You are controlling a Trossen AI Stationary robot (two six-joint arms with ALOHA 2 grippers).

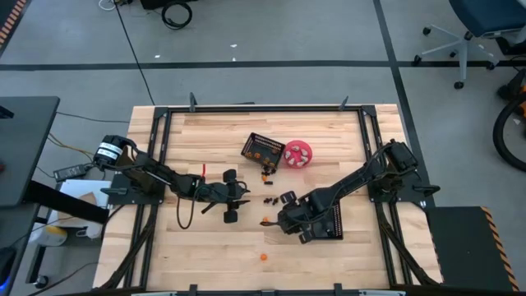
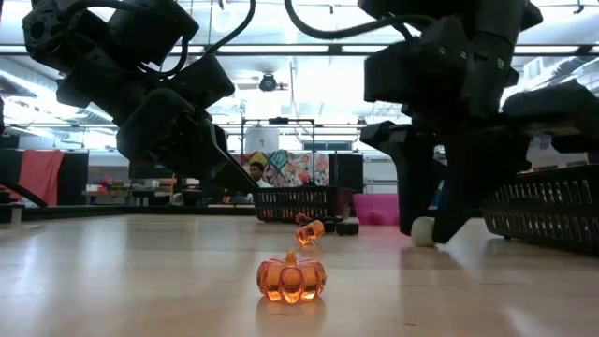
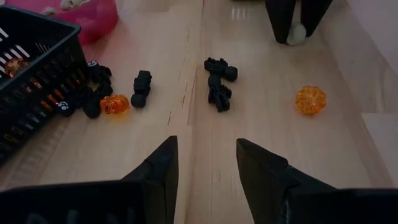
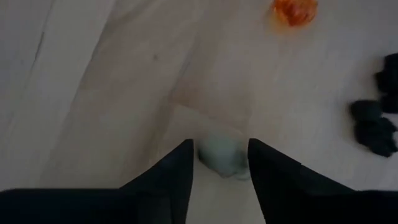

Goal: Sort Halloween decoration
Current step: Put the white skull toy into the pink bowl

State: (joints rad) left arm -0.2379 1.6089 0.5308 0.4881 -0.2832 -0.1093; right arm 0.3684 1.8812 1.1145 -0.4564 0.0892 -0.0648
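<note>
Small trinkets lie on the wooden table: black ones [image 3: 217,84] [image 1: 269,199], orange pumpkins [image 3: 310,99] [image 3: 114,103] [image 2: 292,278], and one pale whitish trinket [image 4: 222,158]. My right gripper [image 4: 219,163] [image 1: 286,200] points down near the table's middle, closing on that pale trinket. My left gripper [image 3: 206,167] [image 1: 243,196] hovers open and low, left of the black trinkets, touching nothing. A black mesh basket [image 1: 263,150] at the far middle holds orange pieces. The pink bowl [image 1: 297,153] beside it holds pale ones. My right gripper has the pale whitish trinket [image 4: 217,163] not yet pinched between its two fingers, at their free ends, coming from above and pointing down. In the low view the trinket [image 2: 423,231] sits at the level of the tabletop between the fingers [image 2: 453,221].
A second black mesh basket [image 1: 330,220] [image 2: 547,211] lies under my right arm, near the right side. One pumpkin [image 1: 264,256] sits alone toward the near edge, another [image 1: 267,222] just left of my right gripper. Bare wood stretches along the near and far-left parts.
</note>
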